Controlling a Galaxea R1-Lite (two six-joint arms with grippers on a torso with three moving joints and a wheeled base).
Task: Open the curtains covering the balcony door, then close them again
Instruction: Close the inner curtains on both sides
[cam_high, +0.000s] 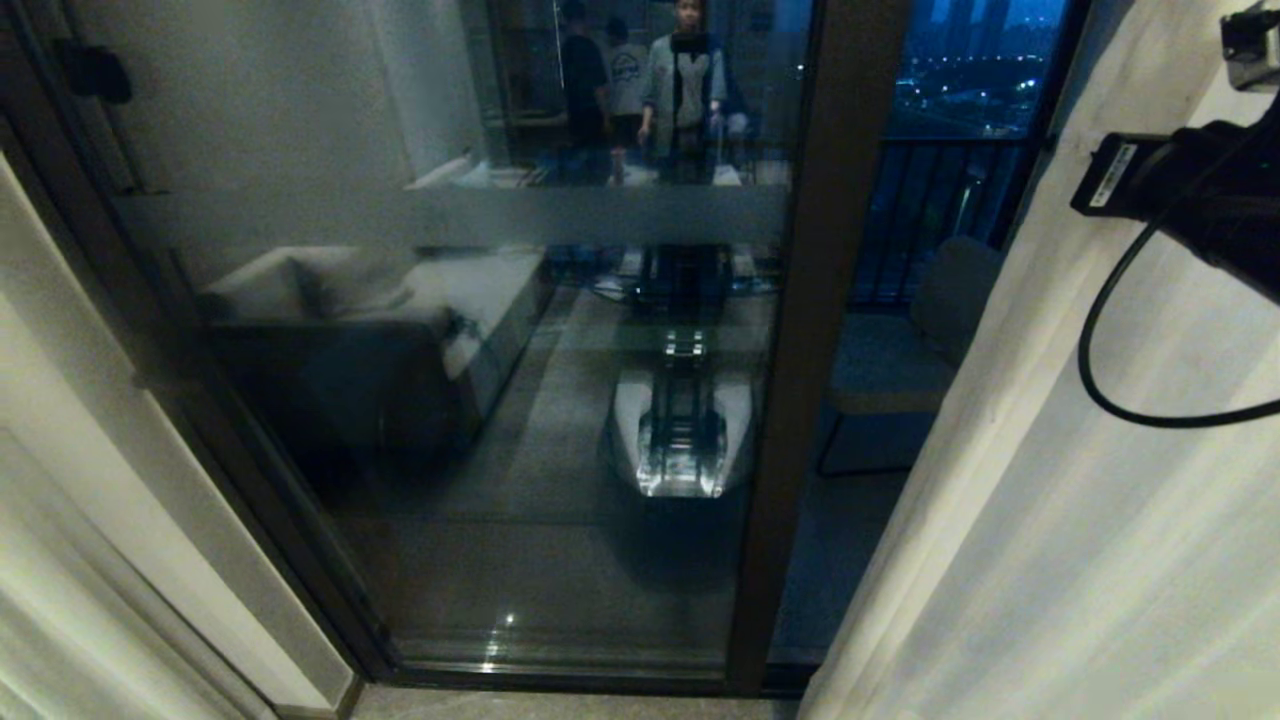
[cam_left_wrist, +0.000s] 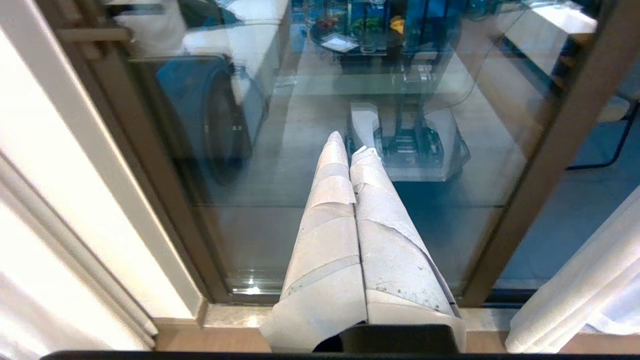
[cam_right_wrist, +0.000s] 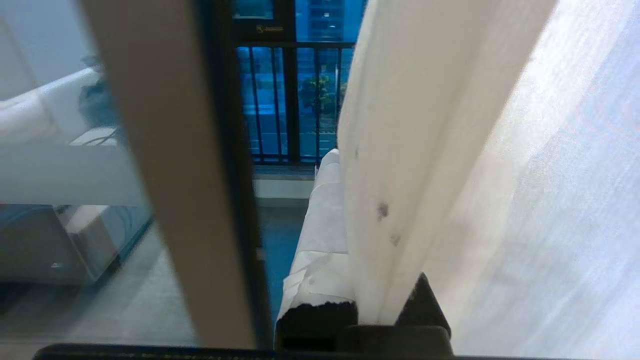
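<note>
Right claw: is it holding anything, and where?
Yes. The right claw is shut on the right curtain, pinching its edge pleat beside the door frame.

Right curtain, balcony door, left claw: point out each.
Right curtain (cam_high: 1050, 500), head view, pleated front fabric.
Balcony door (cam_high: 800, 380), head view, dark middle frame post.
Left claw (cam_left_wrist: 350, 150), left wrist view, between closed taped fingertips.
</note>
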